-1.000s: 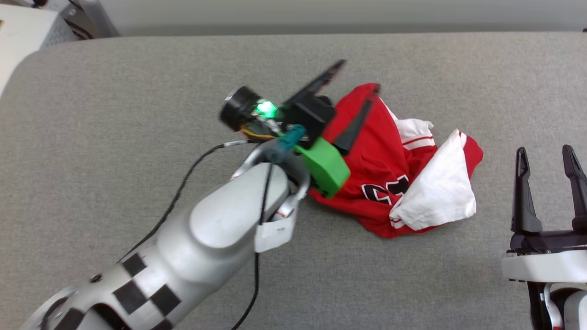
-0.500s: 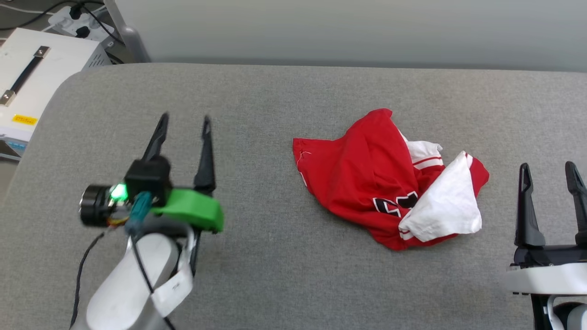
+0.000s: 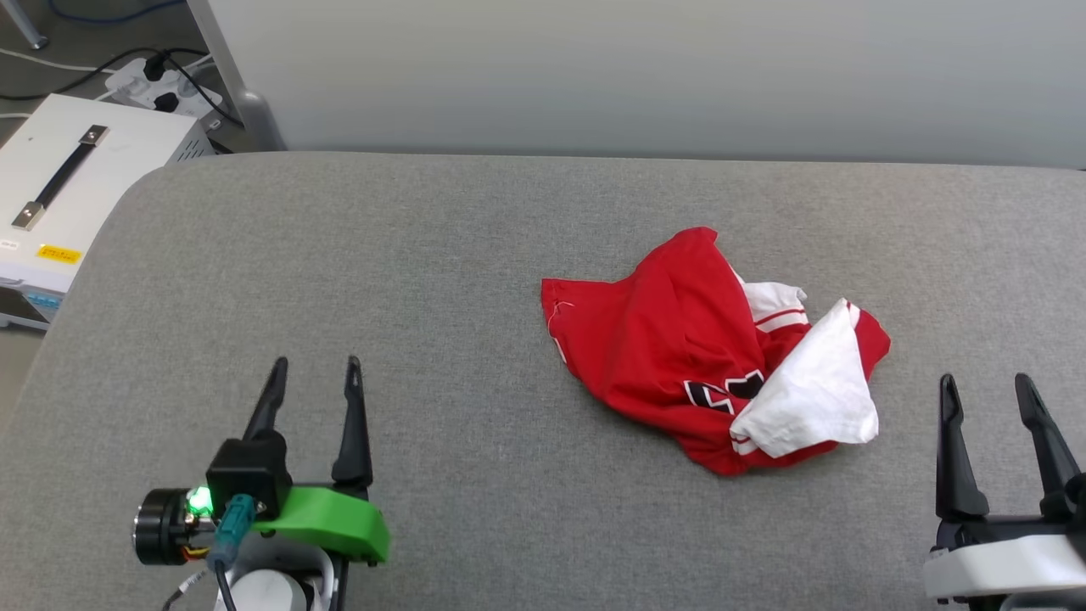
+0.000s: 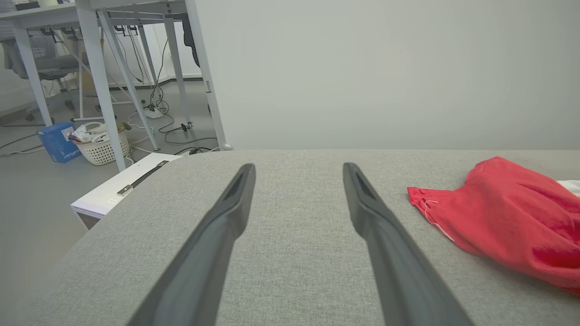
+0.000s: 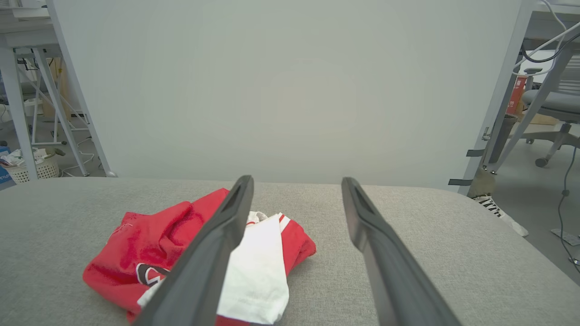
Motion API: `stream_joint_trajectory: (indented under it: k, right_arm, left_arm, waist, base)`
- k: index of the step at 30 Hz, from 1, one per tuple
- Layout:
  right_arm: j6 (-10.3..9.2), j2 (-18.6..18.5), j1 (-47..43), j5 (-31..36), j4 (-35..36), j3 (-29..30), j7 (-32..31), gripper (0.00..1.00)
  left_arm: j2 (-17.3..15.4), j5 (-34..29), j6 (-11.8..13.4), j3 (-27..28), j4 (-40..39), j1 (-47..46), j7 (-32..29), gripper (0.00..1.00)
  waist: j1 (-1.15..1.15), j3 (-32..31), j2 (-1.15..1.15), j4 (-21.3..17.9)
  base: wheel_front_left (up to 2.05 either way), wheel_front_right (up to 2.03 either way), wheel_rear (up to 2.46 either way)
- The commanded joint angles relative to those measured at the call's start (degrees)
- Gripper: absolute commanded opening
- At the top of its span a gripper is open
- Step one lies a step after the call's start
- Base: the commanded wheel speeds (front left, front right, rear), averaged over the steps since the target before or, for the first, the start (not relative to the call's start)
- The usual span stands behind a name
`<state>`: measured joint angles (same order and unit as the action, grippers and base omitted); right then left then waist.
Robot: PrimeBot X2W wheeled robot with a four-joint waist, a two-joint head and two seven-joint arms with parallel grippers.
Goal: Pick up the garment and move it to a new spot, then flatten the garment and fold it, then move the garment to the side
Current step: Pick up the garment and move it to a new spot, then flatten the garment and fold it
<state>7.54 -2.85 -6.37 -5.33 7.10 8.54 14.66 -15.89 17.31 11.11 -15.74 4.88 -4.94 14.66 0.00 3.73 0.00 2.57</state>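
1. Garment (image 3: 670,348) lies crumpled on the grey table (image 3: 382,255), right of centre, nothing touching it.
2. Left gripper (image 3: 316,367) hovers well apart from it, fingers spread wide, empty.
3. Right gripper (image 3: 984,383) sits nearer, jaws wide, holding nothing.

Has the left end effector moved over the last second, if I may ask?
Yes: the left end effector has withdrawn from over the garment to the robot's left, now clear of it.

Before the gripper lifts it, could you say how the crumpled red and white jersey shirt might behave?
The red and white jersey shirt lies in soft folds, so it probably hangs limp. Thin cloth looks light; pushed, it likely bunches.
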Motion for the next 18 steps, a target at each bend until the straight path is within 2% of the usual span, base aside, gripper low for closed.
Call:
stream_joint_trajectory:
  k: [1,7,18]
  right_arm:
    - [-0.05,0.0,-1.0,-0.3,-0.5,-0.1,0.3,1.0]
    - [-0.05,0.0,-2.6,-0.7,-2.3,-0.2,0.3,1.0]
    - [-0.05,-0.1,-1.3,0.7,-2.1,-0.3,0.3,1.0]
  left_arm:
    - [0.7,-1.0,-0.8,0.6,-0.1,1.4,0.3,1.0]
    - [3.4,-3.5,-4.0,3.4,0.7,3.5,0.3,1.0]
    - [6.5,-7.1,-7.4,7.5,1.6,4.3,0.3,1.0]
  waist:
    - [0.0,-0.4,0.0,0.1]
    - [0.0,-1.1,0.0,0.3]
    - [0.0,-0.8,0.0,0.6]
  base:
    - [0.0,0.0,0.0]
    - [0.0,0.0,0.0]
    - [0.0,0.0,0.0]
